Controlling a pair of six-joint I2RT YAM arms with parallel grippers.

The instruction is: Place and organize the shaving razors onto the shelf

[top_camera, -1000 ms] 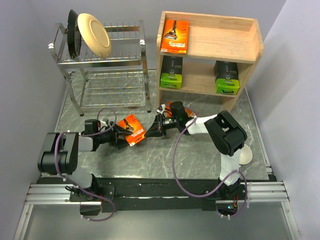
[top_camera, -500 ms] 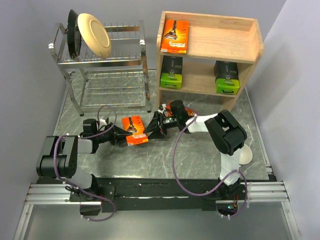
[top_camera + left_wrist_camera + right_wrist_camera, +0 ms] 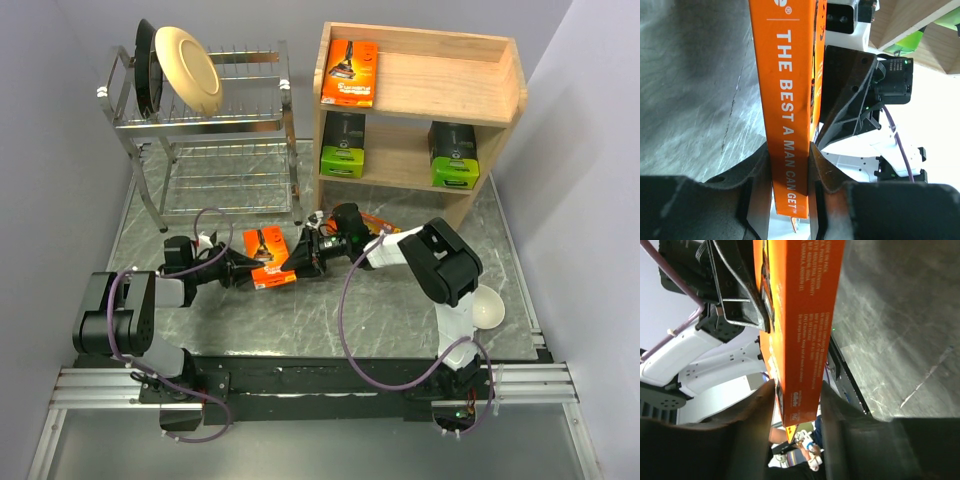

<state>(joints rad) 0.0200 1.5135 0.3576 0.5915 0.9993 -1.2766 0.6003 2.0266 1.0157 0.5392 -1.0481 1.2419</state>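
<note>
An orange razor pack (image 3: 268, 256) is held roughly flat just above the table, between both arms. My left gripper (image 3: 247, 270) is shut on its left end, the pads pressed on both faces (image 3: 788, 150). My right gripper (image 3: 298, 264) straddles the right end of the pack (image 3: 800, 305), its jaws open a little wider than the pack (image 3: 797, 387). Another orange pack (image 3: 378, 222) lies on the table, partly hidden behind the right arm. The wooden shelf (image 3: 500, 110) holds an orange pack (image 3: 349, 72) on top and two black packs (image 3: 343, 146) (image 3: 452, 155) on the lower tier.
A chrome dish rack (image 3: 215, 125) with a cream plate (image 3: 186, 65) stands at the back left. A white bowl (image 3: 488, 308) sits at the right, next to the right arm's base.
The left gripper closed on the orange pack and lifted it slightly. The right gripper opened at the pack's other end, and its jaws have narrowed around it.
</note>
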